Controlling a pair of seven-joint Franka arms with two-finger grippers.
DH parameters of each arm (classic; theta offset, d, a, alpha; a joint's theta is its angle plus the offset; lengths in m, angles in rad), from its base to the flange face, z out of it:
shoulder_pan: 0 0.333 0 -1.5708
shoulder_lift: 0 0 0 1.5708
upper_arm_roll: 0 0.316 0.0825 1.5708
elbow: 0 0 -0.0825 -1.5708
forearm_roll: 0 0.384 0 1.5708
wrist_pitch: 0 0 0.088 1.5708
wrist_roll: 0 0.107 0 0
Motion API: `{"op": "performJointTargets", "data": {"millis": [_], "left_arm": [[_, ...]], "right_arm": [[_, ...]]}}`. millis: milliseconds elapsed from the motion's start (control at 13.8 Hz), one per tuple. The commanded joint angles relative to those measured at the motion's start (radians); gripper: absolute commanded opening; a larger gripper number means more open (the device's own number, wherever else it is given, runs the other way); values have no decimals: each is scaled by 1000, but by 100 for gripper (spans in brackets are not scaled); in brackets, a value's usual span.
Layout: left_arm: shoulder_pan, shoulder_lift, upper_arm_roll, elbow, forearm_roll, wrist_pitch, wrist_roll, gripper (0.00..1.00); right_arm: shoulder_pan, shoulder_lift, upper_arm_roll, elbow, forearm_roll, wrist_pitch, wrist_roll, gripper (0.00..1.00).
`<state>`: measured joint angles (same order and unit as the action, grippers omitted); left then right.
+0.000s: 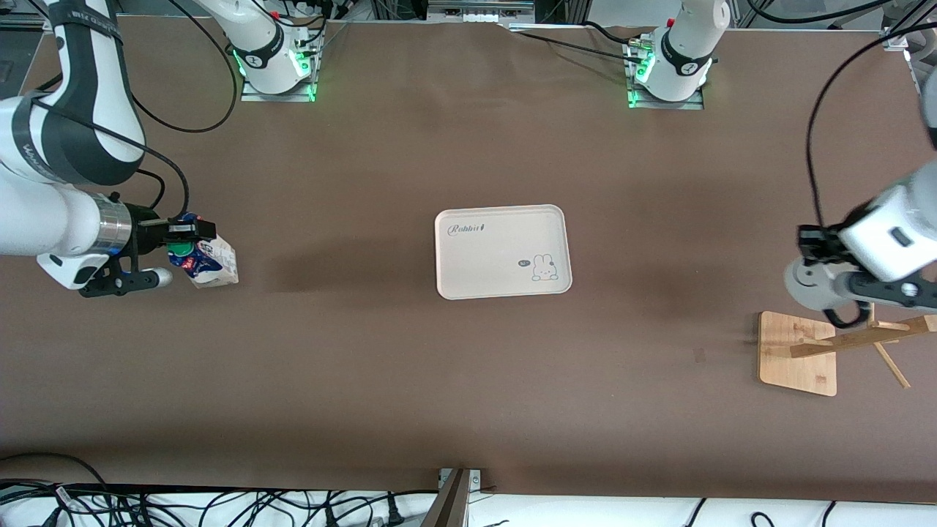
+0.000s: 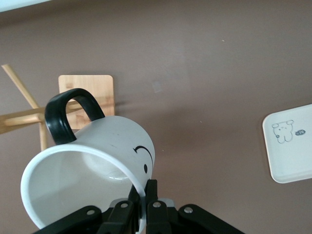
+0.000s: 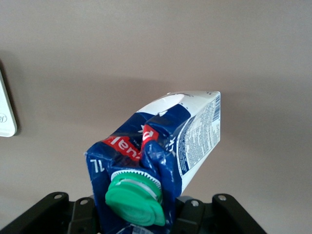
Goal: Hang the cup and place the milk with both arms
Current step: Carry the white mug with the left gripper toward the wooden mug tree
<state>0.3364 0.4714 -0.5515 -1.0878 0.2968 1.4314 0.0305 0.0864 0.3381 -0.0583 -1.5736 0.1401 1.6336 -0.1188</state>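
My right gripper (image 1: 192,245) is shut on the top of the milk carton (image 1: 212,262) and holds it tilted well above the table at the right arm's end. In the right wrist view the carton (image 3: 170,146) shows its blue upper, red marks and green cap (image 3: 134,202) between the jaws (image 3: 141,214). My left gripper (image 1: 811,258) is shut on the rim of the white cup (image 1: 805,285), over the wooden rack (image 1: 798,351). In the left wrist view the cup (image 2: 112,146) is tipped, its black handle (image 2: 61,114) toward the rack (image 2: 87,92), held by the gripper (image 2: 145,197).
A white rabbit tray (image 1: 503,251) lies at the table's middle; it also shows in the left wrist view (image 2: 292,146) and at the edge of the right wrist view (image 3: 6,117). The rack's pegs (image 1: 871,338) slant out from its post.
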Motion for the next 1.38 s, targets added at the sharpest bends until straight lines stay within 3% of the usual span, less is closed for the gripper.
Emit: {"op": "performJointTargets", "data": {"millis": [0,145,945,1164,1309], "left_arm": [[42,36,-10,25,-81,38,81,0],[99,59,-10,23,-180,49,130,0],[188,70,-7,9,-188,66,175,0],[234,79,-7,6,-248,64,178,0],[253,85,-7,6,-251,64,178,0]], "right_arm": [[-27,-8,40,-90,73,81,16,0],[-27,-8,46,-144,78,141,15,0],[-30,59,55,-192,61,190,16,0],[-30,68,55,-198,62,196,15,0],[-30,65,55,-197,68,192,15,100]]}}
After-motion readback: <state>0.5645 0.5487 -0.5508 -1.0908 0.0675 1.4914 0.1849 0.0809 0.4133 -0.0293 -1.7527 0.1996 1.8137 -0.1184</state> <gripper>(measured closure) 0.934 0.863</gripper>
